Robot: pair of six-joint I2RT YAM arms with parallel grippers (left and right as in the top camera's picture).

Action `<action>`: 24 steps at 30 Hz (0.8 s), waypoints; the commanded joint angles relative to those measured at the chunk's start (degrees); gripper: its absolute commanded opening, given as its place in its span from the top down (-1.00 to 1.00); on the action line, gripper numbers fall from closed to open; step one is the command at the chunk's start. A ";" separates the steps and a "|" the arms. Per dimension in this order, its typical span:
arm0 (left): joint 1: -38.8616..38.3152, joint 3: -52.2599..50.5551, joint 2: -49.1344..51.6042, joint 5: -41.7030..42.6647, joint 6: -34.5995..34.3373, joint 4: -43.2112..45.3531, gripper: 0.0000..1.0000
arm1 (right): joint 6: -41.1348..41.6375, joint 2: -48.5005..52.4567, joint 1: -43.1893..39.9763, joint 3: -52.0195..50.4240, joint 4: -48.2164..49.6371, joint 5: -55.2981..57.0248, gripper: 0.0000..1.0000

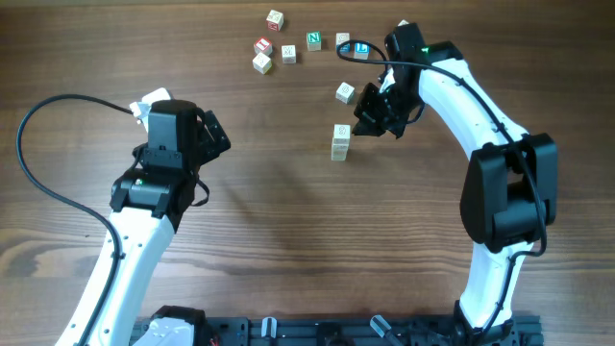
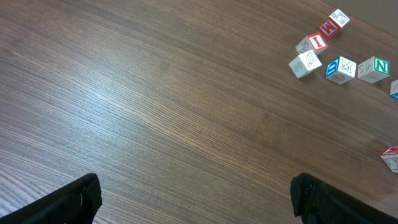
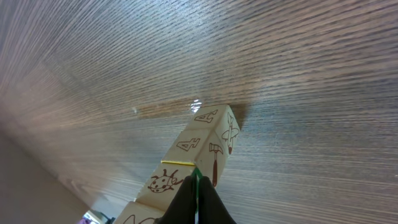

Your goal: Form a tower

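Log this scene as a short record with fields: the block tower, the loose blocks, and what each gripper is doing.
tower: narrow stack of pale wooden alphabet cubes, upright on the brown wooden table
loose letter cubes: several scattered beyond the tower, one nearer it
left gripper: open, over bare table, away from all cubes
right gripper: shut, fingertips right beside the tower; contact unclear

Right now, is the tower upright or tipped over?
Upright. In the right wrist view the tower stands single-file with its base on the table. In the overhead view it reads as one narrow column.
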 commanded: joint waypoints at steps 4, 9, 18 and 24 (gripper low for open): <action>0.42 0.26 -0.35 0.31 -0.55 0.15 -1.00 | 0.57 0.76 0.04 -0.28 -0.11 -2.01 0.91; 0.42 0.26 -0.35 0.33 -0.55 0.17 -1.00 | 0.57 0.76 0.04 -0.28 -0.09 -2.45 0.91; 0.42 0.28 -0.35 0.31 -0.55 0.15 -1.00 | 0.57 0.76 0.04 -0.28 -0.09 -2.89 0.91; 0.42 0.26 -0.35 0.31 -0.55 0.15 -1.00 | 0.59 0.76 0.04 -0.28 0.33 -2.86 0.91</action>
